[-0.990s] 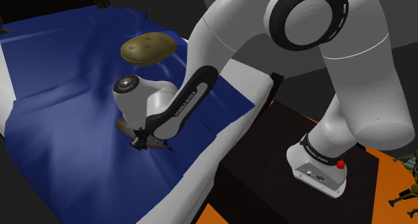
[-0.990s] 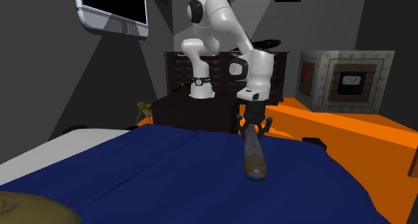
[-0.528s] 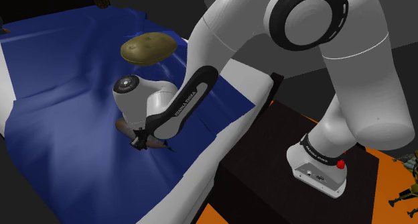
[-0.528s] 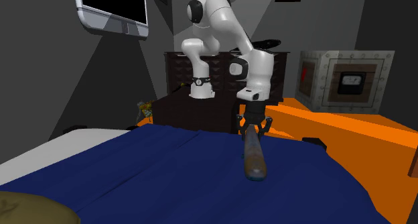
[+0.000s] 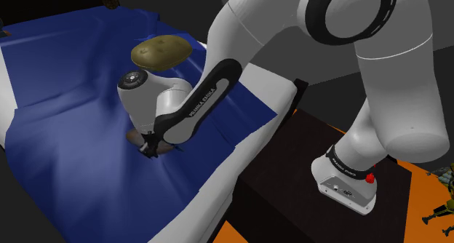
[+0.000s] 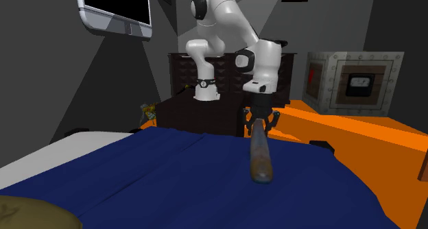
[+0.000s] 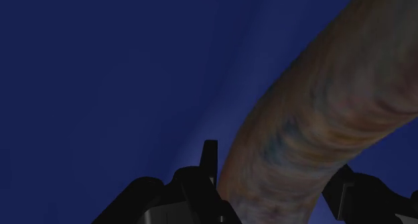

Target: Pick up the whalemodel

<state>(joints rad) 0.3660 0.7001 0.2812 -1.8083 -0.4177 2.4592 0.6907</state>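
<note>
- Shoulder view: the gripper (image 5: 150,146) is a little above the blue cover (image 5: 65,96). The brown whale model (image 5: 133,137) pokes out on either side beneath the hand, which hides the finger spacing.
- Second exterior view: the whale model (image 6: 260,158) is being lifted off the cover, far end first. Its long axis runs from the gripper (image 6: 258,123) toward the camera, so the grip sits at its far end.
- Wrist view: the fingers (image 7: 210,161) straddle the body crosswise and seem to pinch both flanks, though contact is hard to confirm.
</note>
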